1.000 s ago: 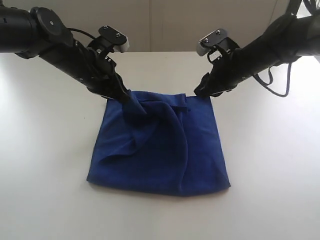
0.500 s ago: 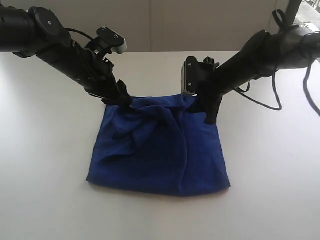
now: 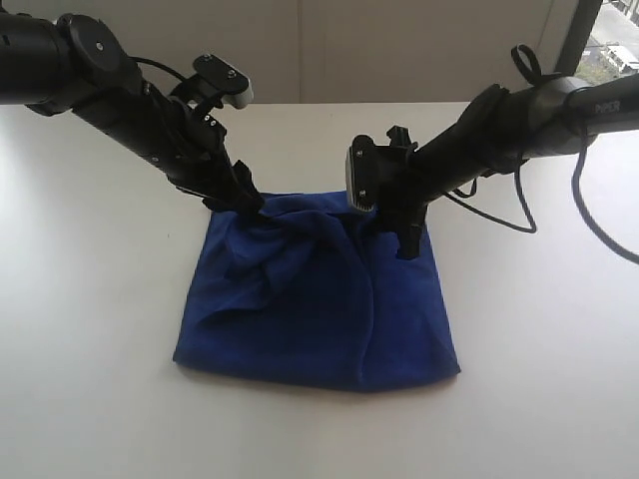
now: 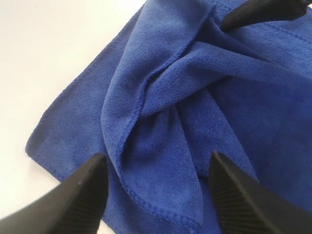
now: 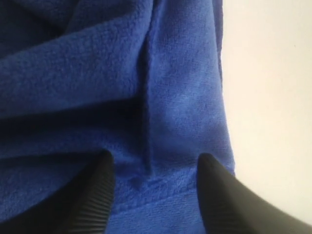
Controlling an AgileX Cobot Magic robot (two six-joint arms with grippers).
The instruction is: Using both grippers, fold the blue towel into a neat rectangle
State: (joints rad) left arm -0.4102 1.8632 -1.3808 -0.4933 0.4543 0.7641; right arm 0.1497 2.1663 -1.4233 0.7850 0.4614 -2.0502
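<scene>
The blue towel (image 3: pixel 319 299) lies on the white table, roughly squared but rumpled, with a bunched fold running from its far left corner toward the middle. My left gripper (image 3: pixel 248 195) hovers at that far left corner, open, jaws wide over the puckered fold (image 4: pixel 157 156) and holding nothing. My right gripper (image 3: pixel 407 235) points down onto the far right part of the towel, also open, its fingers straddling a hemmed edge (image 5: pixel 155 156) without pinching it. One right finger (image 4: pixel 258 9) shows in the left wrist view. No white tag shows.
The white table (image 3: pixel 90 299) spreads around the towel on all sides. Black cables (image 3: pixel 519 210) loop off the right arm above the table at the far right. A pale wall stands behind the table's far edge.
My left gripper has let go of the far left corner, and the bunched cloth has settled. The right arm has swung inward and turned downward over the towel's far right part.
</scene>
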